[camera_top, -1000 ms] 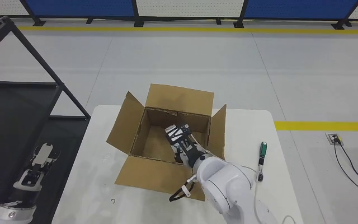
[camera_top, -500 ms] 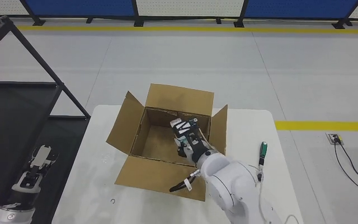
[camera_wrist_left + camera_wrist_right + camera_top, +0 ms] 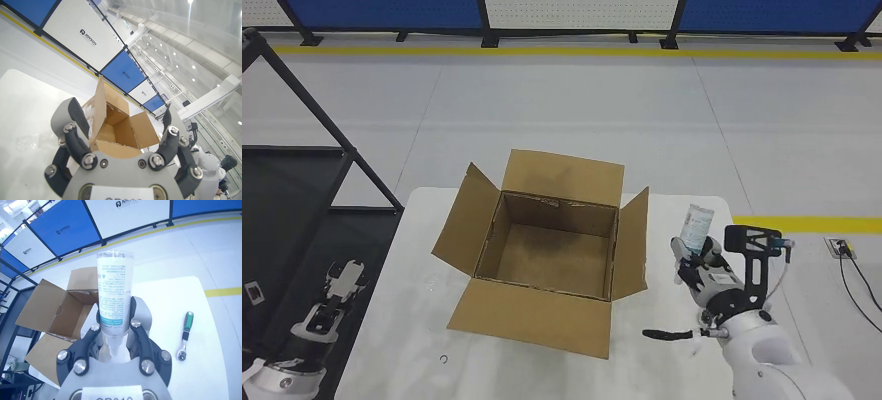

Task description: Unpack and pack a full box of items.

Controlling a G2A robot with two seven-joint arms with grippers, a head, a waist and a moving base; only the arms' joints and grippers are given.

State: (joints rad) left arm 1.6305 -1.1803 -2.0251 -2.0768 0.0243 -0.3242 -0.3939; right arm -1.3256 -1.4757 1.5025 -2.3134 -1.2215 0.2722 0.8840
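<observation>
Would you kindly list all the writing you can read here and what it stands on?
On the bottle in the right gripper: label print, too small to read.
On the box: side stickers, too small to read.
On the wall panels: a logo with a brand word, left unquoted.
On the left gripper and right gripper: tags, cut off, unreadable.

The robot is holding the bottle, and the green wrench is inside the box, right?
No. The right gripper does hold the bottle, but the green-handled ratchet wrench lies on the white table, outside the cardboard box. The right wrist view shows it.
</observation>
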